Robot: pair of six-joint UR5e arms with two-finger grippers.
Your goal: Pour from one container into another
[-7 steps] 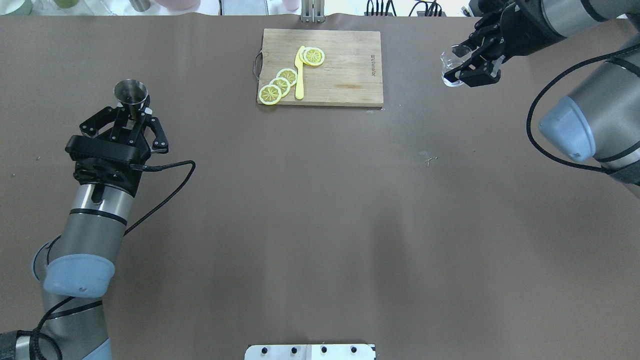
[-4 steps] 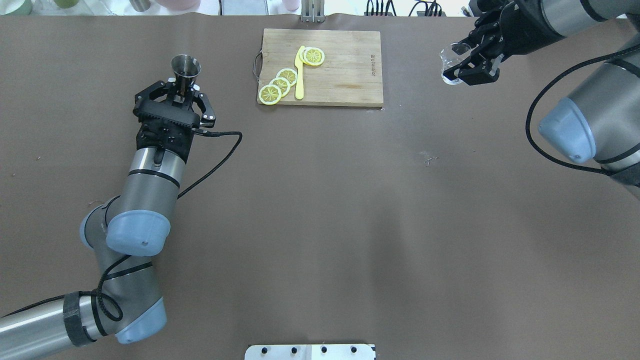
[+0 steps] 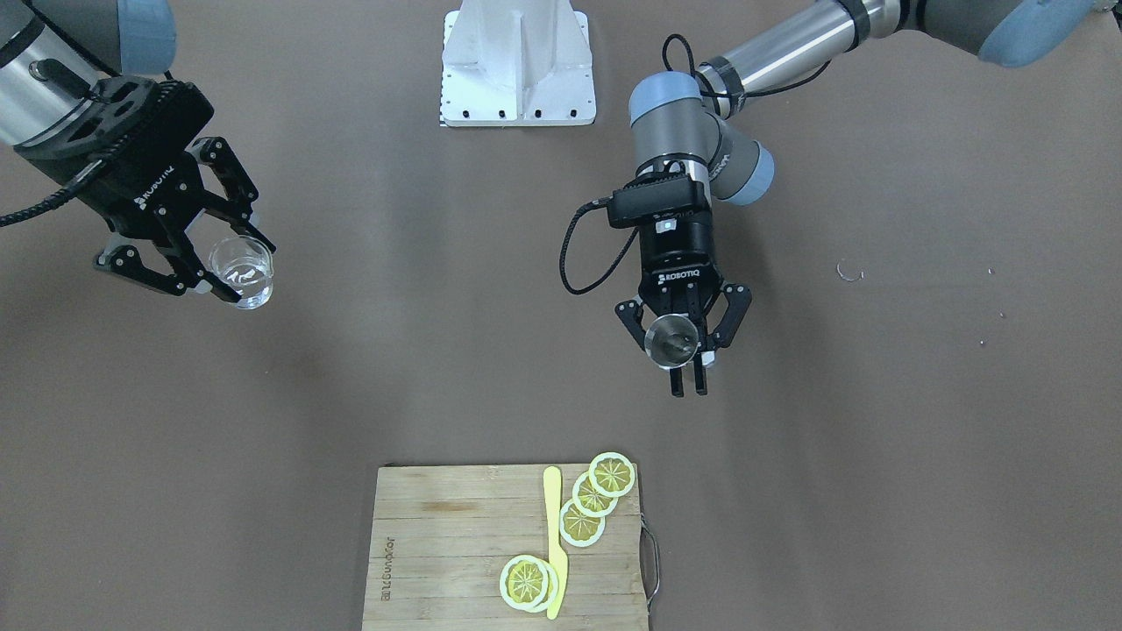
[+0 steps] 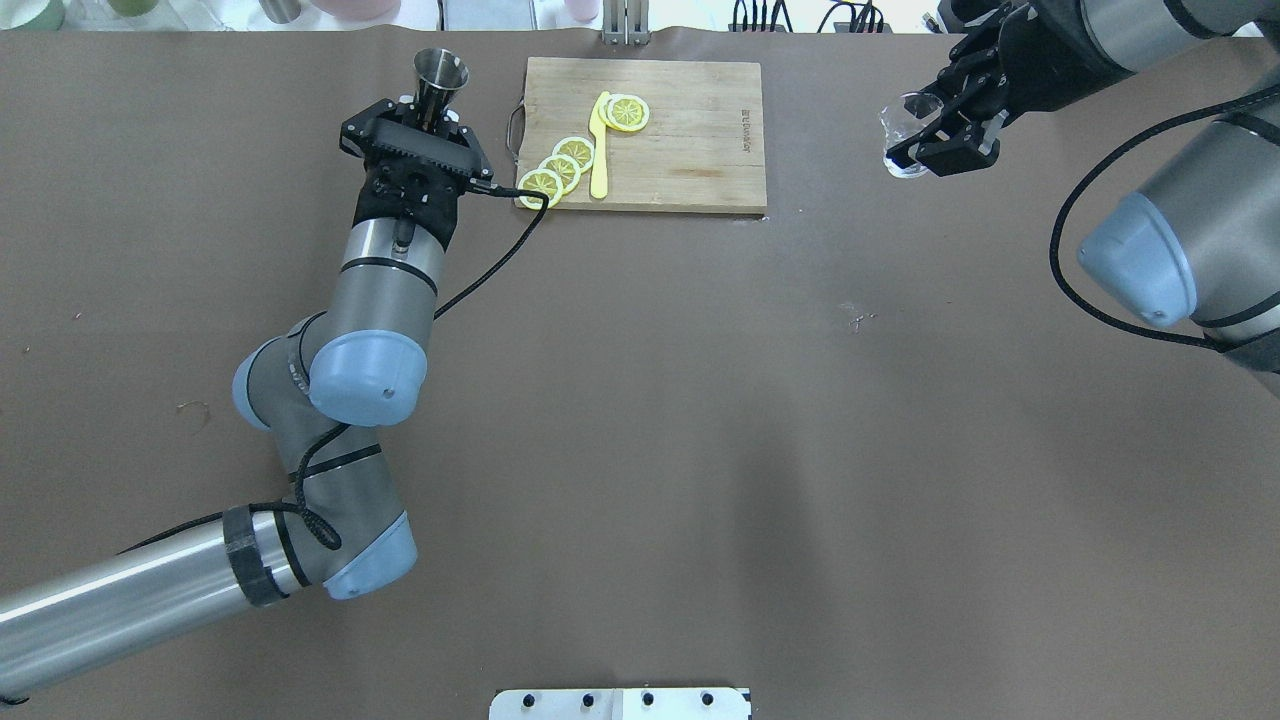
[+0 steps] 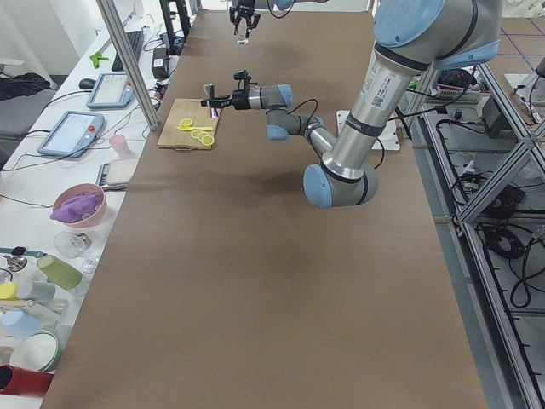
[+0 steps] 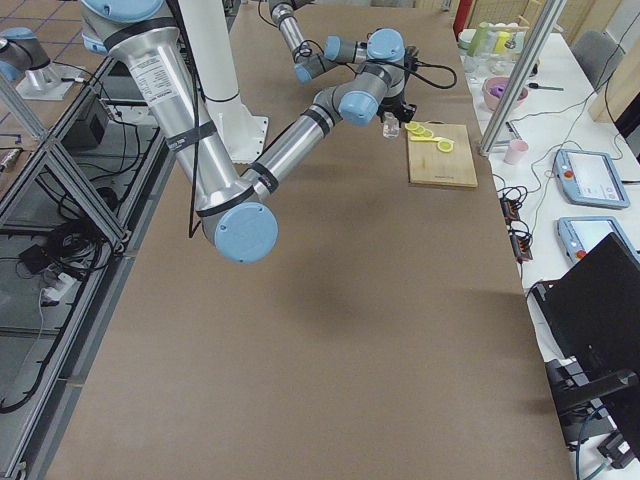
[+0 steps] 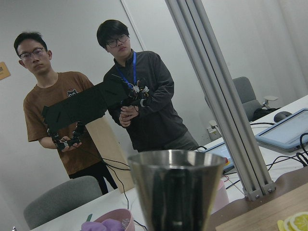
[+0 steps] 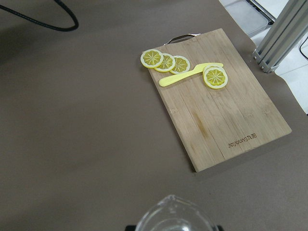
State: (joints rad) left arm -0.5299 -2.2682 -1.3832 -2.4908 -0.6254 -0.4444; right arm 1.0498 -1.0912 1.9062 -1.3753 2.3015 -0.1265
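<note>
The steel jigger [image 4: 440, 73] is upright and held off the table, my left gripper [image 4: 432, 108] shut on its waist, just left of the cutting board. From the front the jigger [image 3: 672, 340] shows its open mouth between the left gripper [image 3: 686, 379] fingers. It fills the bottom of the left wrist view, jigger [image 7: 175, 192]. The clear glass cup [image 4: 902, 135] hangs at the far right, my right gripper [image 4: 925, 132] shut on it. The front view shows the cup [image 3: 243, 272] in the right gripper [image 3: 244, 273]. Only its rim [image 8: 175, 219] shows in the right wrist view.
A wooden cutting board [image 4: 680, 150] with lemon slices [image 4: 560, 165] and a yellow knife [image 4: 599, 150] lies at the table's far middle, between the two grippers. Two people [image 7: 96, 110] stand beyond the far edge. Bowls and cups [image 5: 72, 209] sit on a side bench.
My left arm has carried the jigger away from me and to the right, from the table's left side up to the cutting board's left edge. The right gripper with the cup has barely moved.
</note>
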